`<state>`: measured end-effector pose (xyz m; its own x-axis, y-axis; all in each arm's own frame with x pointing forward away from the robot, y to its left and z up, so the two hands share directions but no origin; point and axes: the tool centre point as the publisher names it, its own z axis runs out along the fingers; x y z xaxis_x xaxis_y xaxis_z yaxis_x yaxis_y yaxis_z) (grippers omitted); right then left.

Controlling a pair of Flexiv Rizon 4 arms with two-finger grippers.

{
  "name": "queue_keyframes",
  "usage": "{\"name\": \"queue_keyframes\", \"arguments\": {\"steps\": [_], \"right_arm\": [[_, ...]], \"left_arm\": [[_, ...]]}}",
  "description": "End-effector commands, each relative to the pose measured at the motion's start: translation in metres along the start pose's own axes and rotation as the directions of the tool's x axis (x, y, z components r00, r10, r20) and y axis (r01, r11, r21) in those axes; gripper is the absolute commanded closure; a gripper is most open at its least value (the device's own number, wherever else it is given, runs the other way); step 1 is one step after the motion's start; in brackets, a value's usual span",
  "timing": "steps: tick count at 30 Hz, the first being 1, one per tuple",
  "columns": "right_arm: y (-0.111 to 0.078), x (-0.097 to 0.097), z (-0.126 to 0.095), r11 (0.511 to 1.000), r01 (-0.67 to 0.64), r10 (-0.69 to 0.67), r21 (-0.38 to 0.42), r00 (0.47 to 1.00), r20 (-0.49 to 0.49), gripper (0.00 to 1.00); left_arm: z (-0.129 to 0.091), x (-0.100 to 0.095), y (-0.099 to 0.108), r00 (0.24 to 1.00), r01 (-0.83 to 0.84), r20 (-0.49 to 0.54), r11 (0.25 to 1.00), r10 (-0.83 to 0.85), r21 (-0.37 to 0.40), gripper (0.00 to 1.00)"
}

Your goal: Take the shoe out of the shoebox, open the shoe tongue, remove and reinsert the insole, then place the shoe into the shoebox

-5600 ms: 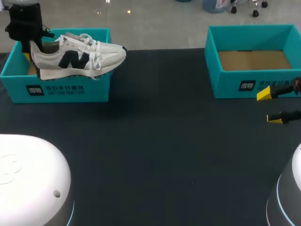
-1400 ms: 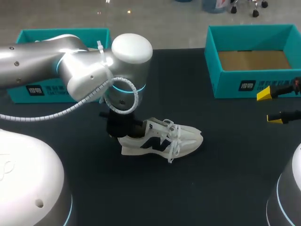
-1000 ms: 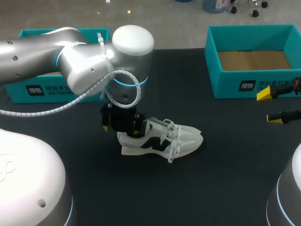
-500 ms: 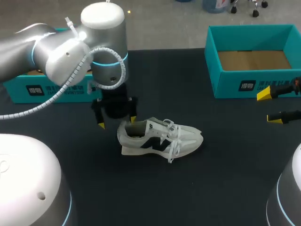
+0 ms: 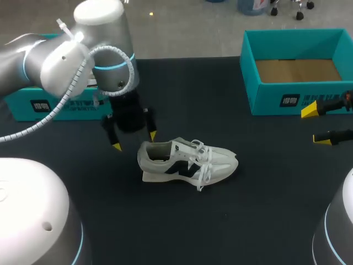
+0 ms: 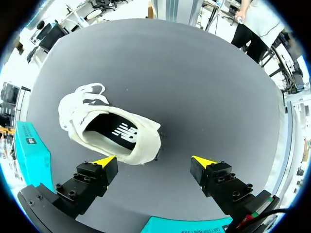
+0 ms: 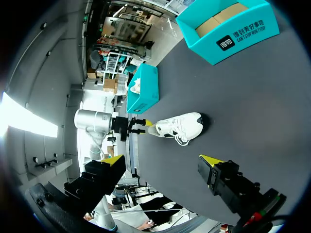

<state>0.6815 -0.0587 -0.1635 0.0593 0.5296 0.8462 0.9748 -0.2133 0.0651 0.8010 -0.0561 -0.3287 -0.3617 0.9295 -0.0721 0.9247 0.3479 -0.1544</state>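
Observation:
A white sneaker (image 5: pixel 187 161) with a dark side logo and white laces lies on its sole in the middle of the black table, toe pointing right. My left gripper (image 5: pixel 134 141) hangs open just behind and left of its heel, holding nothing. In the left wrist view the sneaker (image 6: pixel 77 116) lies ahead of the open left gripper (image 6: pixel 154 160), heel nearest one finger, with its black insole (image 6: pixel 114 132) showing inside. My right gripper (image 5: pixel 317 125) stands open and empty at the right edge. From the right wrist view the sneaker (image 7: pixel 182 126) is far ahead of the right gripper (image 7: pixel 162 159).
A teal shoebox (image 5: pixel 60 105) stands at the back left, partly hidden by my left arm. A second teal box (image 5: pixel 292 99) with a brown cardboard floor stands at the back right, just behind my right gripper. Both boxes (image 7: pixel 228 34) (image 7: pixel 143 90) show in the right wrist view.
My left gripper has carried the sneaker from the left box to the table, let go of it and drawn back a little. The sneaker stays where it was set down. The right arm has not moved.

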Motion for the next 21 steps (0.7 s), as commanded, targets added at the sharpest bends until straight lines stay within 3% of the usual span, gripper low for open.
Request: {"name": "queue_keyframes", "arguments": {"steps": [1, 4, 8, 21], "right_arm": [[0.000, 0.000, 0.000, 1.000, -0.002, 0.002, 0.000, 1.000, 0.003, 0.00], [0.000, 0.000, 0.000, 1.000, -0.002, 0.002, 0.000, 1.000, 0.003, 0.00], [0.000, 0.000, 0.000, 1.000, -0.002, 0.002, 0.000, 1.000, 0.003, 0.00], [0.000, 0.000, 0.000, 1.000, -0.002, 0.002, 0.000, 1.000, 0.003, 0.00]], "left_arm": [[-0.008, 0.010, 0.012, 0.971, 0.186, 0.099, 0.949, -0.217, 0.255, 0.00], [-0.011, 0.013, 0.005, 0.948, 0.228, 0.135, 0.913, -0.287, 0.337, 0.00], [-0.009, 0.021, -0.005, 0.948, 0.214, 0.137, 0.897, -0.286, 0.386, 0.00], [-0.009, 0.021, -0.005, 0.948, 0.214, 0.137, 0.897, -0.286, 0.386, 0.00]]}}
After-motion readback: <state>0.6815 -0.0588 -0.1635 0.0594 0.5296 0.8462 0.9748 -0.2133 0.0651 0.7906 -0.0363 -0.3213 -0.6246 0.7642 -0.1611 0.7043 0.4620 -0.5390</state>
